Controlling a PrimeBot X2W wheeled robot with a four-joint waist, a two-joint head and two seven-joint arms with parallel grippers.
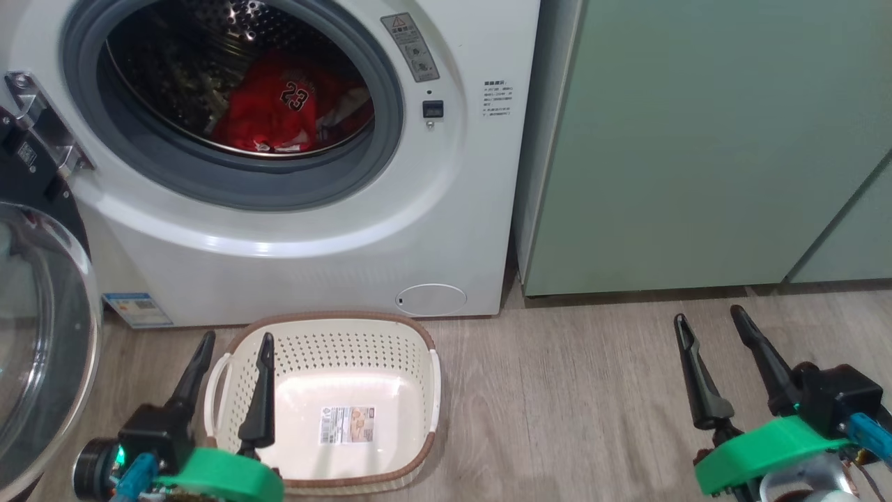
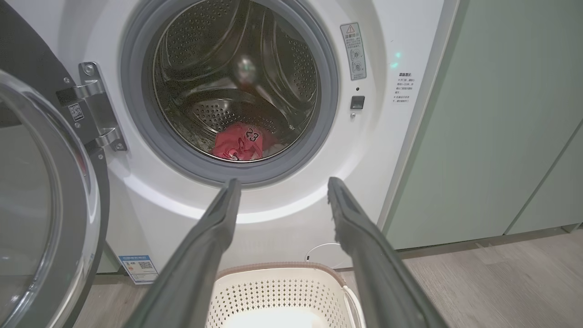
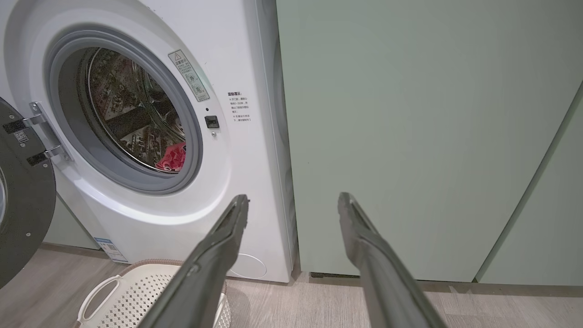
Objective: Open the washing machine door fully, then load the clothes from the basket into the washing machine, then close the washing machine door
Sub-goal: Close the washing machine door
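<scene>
The white washing machine (image 1: 334,230) stands with its round door (image 1: 42,335) swung wide open to the left. The red clothes (image 1: 275,111) lie inside the steel drum; they also show in the left wrist view as clothes (image 2: 239,143) and in the right wrist view as clothes (image 3: 172,157). On the floor before the machine sits the cream basket (image 1: 418,362), holding nothing but its floor label. My left gripper (image 1: 235,343) is open above the basket's left handle. My right gripper (image 1: 709,316) is open over bare floor at the right, holding nothing.
Pale green cabinets (image 1: 697,139) stand right of the machine. Wooden floor (image 1: 571,404) stretches between basket and right gripper. The door's glass bowl (image 2: 27,205) juts out at the far left, close to my left arm.
</scene>
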